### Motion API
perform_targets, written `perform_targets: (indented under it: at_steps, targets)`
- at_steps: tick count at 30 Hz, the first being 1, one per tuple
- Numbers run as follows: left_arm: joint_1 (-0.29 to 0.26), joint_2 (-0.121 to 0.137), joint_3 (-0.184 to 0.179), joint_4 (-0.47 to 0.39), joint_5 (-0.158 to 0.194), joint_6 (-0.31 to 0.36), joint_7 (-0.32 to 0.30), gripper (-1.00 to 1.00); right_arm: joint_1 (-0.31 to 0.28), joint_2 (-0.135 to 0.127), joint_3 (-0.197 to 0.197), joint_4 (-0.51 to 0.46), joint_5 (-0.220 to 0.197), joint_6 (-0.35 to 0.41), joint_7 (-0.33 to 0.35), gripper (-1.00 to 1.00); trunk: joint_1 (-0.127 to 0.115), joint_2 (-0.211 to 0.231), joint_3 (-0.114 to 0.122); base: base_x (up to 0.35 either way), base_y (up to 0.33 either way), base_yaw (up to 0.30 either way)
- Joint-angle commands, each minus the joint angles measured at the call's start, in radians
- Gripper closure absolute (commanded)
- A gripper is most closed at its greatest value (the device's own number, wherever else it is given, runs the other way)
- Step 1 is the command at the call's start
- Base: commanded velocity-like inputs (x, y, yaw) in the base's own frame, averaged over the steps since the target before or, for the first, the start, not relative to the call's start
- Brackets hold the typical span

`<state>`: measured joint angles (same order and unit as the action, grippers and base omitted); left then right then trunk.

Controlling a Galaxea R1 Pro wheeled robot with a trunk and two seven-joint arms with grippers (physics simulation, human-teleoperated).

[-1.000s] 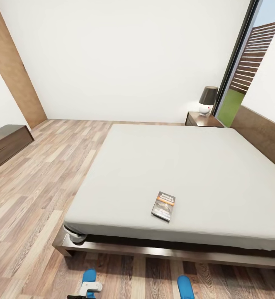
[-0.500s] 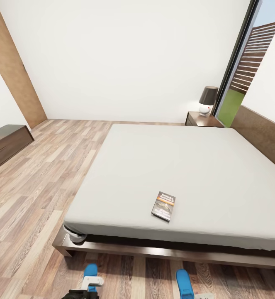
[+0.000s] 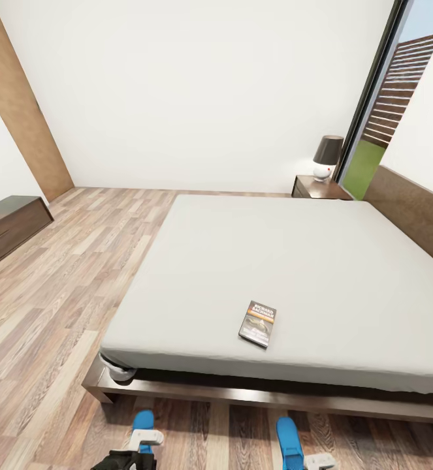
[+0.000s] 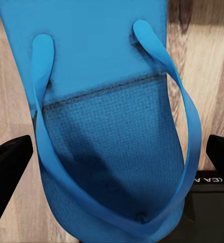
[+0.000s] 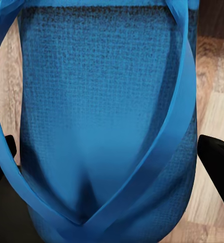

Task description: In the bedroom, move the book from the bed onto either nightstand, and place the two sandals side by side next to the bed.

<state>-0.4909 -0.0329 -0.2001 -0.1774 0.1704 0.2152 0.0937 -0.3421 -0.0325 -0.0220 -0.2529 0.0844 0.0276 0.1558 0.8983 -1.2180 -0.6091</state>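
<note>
Both grippers are spread wide: the left gripper (image 4: 112,152) holds one blue sandal (image 4: 107,116), the right gripper (image 5: 112,152) the other sandal (image 5: 107,126), above the wood-plank floor (image 3: 59,294) beside the bed (image 3: 275,261).

A small thin paperback book (image 3: 257,323) with a dark cover, an orange band and white lettering is lying flat on the plain light-grey mattress of the large low bed (image 3: 347,274), near its foot edge. Two bright blue flat sandals, one to the left (image 3: 142,422) and one to the right (image 3: 287,441), are held apart in the grippers above the wood-plank floor just beside the bed's dark wooden frame. A low dark-brown nightstand (image 3: 317,188) is standing at the far side of the bed.
</note>
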Motion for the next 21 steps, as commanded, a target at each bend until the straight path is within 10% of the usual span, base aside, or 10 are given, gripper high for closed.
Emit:
perform_targets:
  at_steps: [1,21]
  targets:
    - [-0.001,0.0,-0.009,-0.002,0.01,0.006,0.006,1.0,-0.001,0.0,-0.003,-0.002,0.009,0.003,0.003,1.0,0.004,-0.008,-0.004,0.0,0.0,0.0]
    - [-0.007,0.0,-0.009,-0.004,0.008,0.016,0.006,1.0,-0.016,0.0,-0.001,0.0,0.011,0.016,-0.001,1.0,0.054,-0.099,-0.045,0.0,0.0,0.0]
